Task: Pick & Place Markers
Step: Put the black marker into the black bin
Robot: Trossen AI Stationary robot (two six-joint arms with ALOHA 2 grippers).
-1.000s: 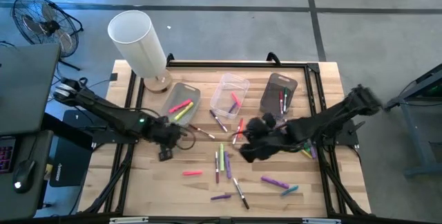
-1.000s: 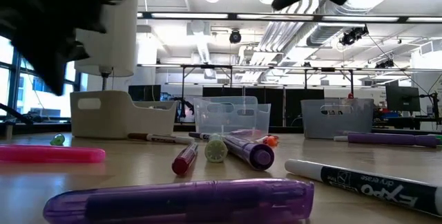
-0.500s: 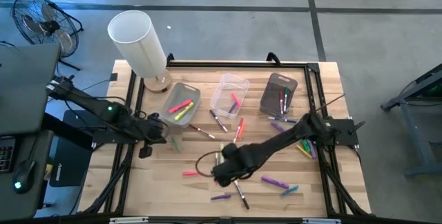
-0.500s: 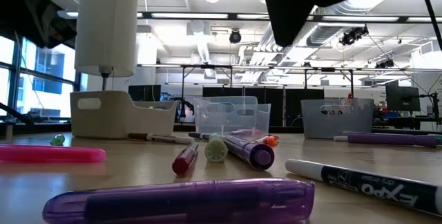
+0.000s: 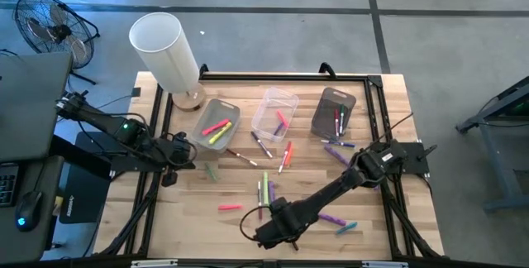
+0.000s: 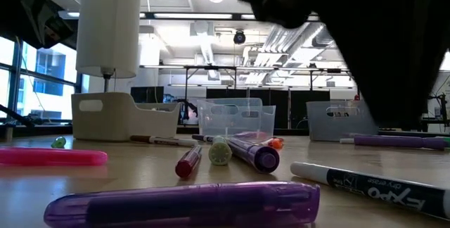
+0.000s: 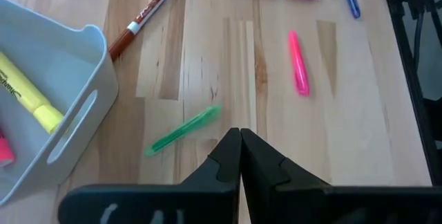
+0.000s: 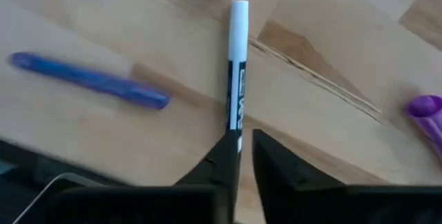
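Note:
Many thin markers in pink, red, green and purple lie scattered on the wooden table point(image 5: 240, 187). My right gripper point(image 5: 271, 232) reaches far toward the near edge and hovers over a black-and-white marker point(image 8: 238, 65), which lies flat. Its fingers are open by a narrow gap point(image 8: 244, 141), with the marker's end showing at that gap. My left gripper point(image 7: 240, 137) is shut and holds nothing. It hangs by the left edge, just short of a green marker point(image 7: 183, 131) lying flat. A pink marker point(image 7: 298, 63) lies beyond it.
Three small bins stand in a row at the far side: white point(image 5: 216, 124) with yellow and pink markers, clear point(image 5: 275, 112) and grey point(image 5: 333, 111). A tall white cylinder point(image 5: 165, 46) stands at the far left corner. A black frame runs along the table edges.
My right arm has swung from the table's middle near the bins toward the near edge, stretching out and dropping low over the black-and-white marker. My left gripper has drawn back toward the left edge, and the green marker now shows where it stood.

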